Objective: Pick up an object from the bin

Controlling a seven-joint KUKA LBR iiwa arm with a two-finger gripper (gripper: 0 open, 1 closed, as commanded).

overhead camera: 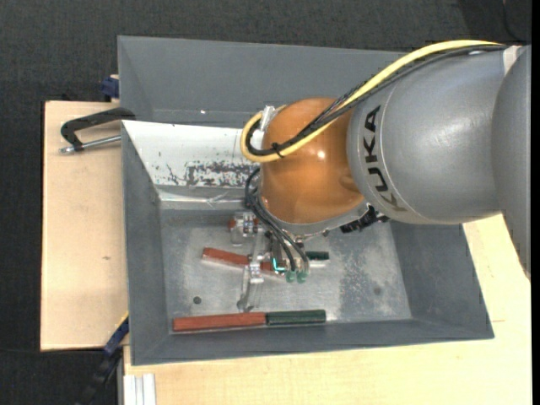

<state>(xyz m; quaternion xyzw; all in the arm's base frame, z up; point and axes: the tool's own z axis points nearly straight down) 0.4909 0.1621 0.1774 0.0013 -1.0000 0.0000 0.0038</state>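
My gripper [277, 258] hangs low over the middle of the bin floor, mostly hidden under the arm's orange cover. Right at its left side lies a flat red strip [224, 258], pointing left and slightly tilted. A slim silvery metal piece [250, 289] runs from the gripper down towards the front. I cannot tell whether it is a loose tool or part of the gripper. A small dark green thing [317, 256] peeks out at the gripper's right side.
A long bar, red on its left part [218, 321] and dark green on its right part [295, 317], lies along the bin's front wall. A small dark speck [197, 300] sits on the floor at the front left. The arm covers the bin's back right.
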